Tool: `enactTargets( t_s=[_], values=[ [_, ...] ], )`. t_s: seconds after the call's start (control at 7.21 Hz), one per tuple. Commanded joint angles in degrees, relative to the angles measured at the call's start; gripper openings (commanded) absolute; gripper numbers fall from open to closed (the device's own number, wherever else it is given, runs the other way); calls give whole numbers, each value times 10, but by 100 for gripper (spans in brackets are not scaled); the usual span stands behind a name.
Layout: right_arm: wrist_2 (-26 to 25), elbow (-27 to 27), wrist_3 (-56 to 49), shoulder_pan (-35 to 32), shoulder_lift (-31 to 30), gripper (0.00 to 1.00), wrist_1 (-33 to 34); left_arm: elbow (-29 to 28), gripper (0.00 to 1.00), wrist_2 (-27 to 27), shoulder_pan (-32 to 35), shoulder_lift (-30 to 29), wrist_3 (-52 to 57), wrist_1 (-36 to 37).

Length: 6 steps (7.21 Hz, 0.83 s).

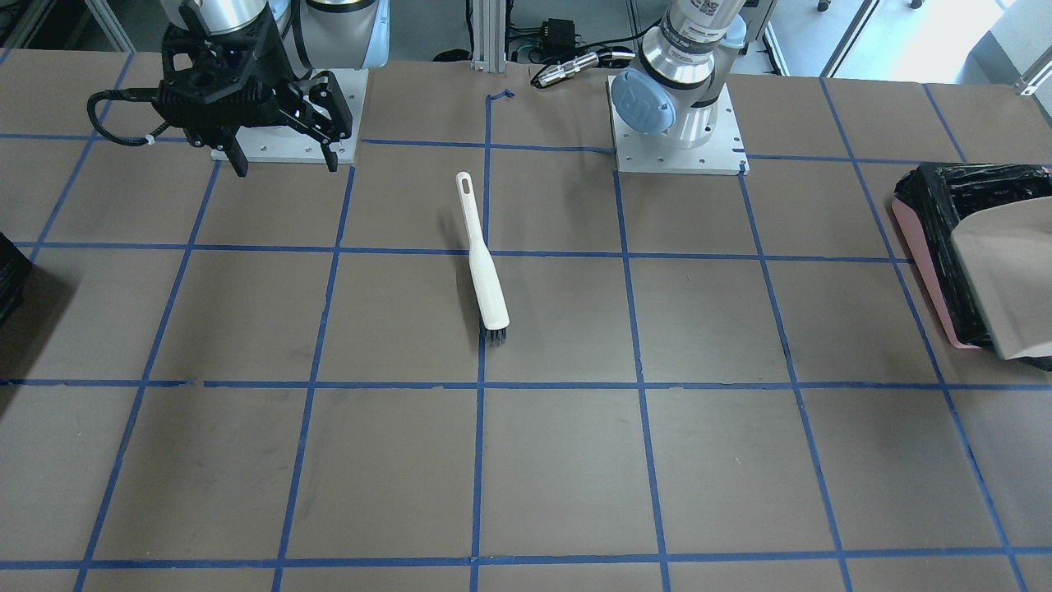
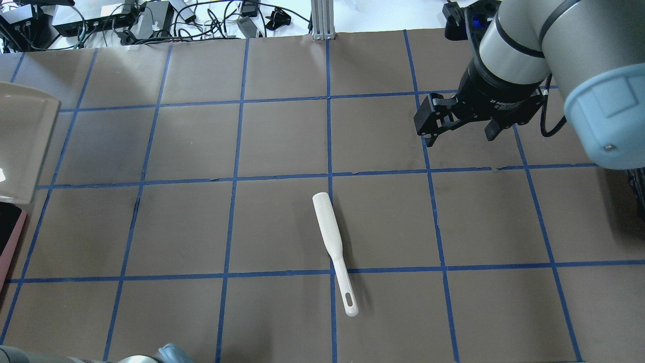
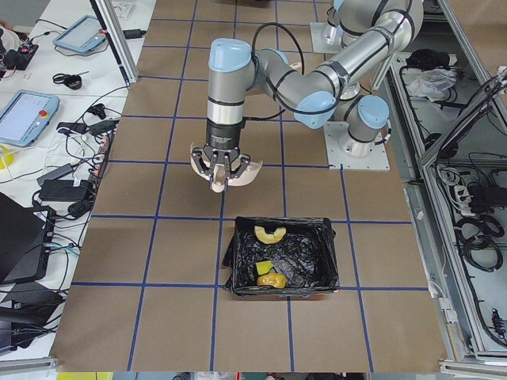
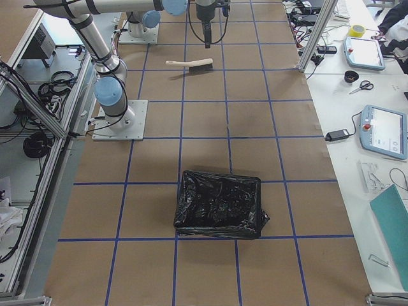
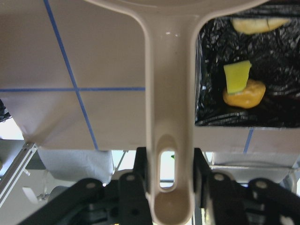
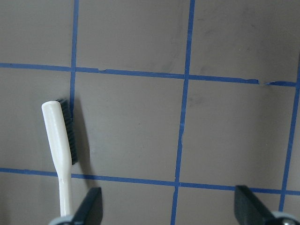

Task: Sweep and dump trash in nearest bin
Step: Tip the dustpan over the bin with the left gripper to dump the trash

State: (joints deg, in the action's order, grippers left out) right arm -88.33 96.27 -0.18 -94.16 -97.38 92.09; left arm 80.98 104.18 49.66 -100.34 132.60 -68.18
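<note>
The trash lies inside the bin, which is lined with a black bag: a tan croissant piece, a yellow-green wedge and a golden-brown lump. My left gripper is shut on the handle of a beige dustpan. The dustpan hangs just beside the bin's rim on the table's inner side. A white brush lies flat mid-table, its bristles pointing away from me. My right gripper hovers open and holds nothing, off to the brush's right.
A second bin lined with a black bag stands at the table's right end, and its dark edge shows in the front view. Blue tape divides the brown table into squares. Cables and boxes lie beyond the far edge.
</note>
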Motion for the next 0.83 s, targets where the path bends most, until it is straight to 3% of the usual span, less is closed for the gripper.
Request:
enactTargets(
  t_s=[0.0,0.28,0.69],
  values=[
    [0,0,0,0,0,100,-3,1,0,1,94,0,-289,-73],
    [-1,0,0,0,0,100,-3,10,0,-33,160,-9,-550,-131],
    [-1,0,0,1,0,100,-4,15,0,-150,187,-12,-838,-186]
  ],
)
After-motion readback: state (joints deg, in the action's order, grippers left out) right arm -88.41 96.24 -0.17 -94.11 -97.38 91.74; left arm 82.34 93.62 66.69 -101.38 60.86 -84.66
